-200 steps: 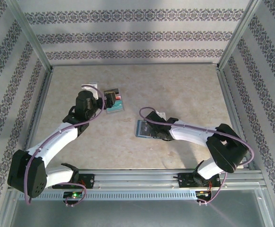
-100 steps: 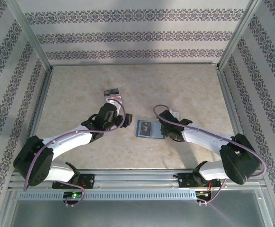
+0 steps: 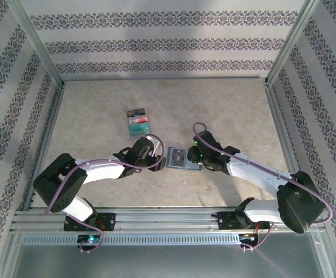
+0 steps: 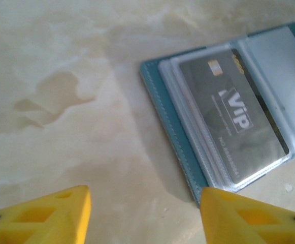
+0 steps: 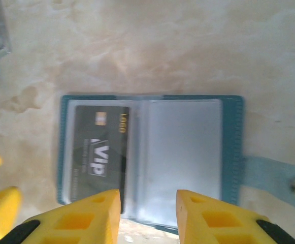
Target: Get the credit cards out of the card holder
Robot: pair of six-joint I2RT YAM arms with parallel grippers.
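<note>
Left tool [image 4: 145,203], half-open and empty, has swung from the red-and-teal plastic card pile [image 3: 139,122] to the dark grey card [image 4: 233,122] left in the open teal folding card holder [image 4: 168,124]; right tool [image 5: 148,203] part-open, empty.

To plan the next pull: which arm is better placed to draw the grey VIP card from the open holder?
Probably left. The left gripper, open and empty, faces the grey card in the card holder from that side. The right gripper sits at its edge, near the middle.
</note>
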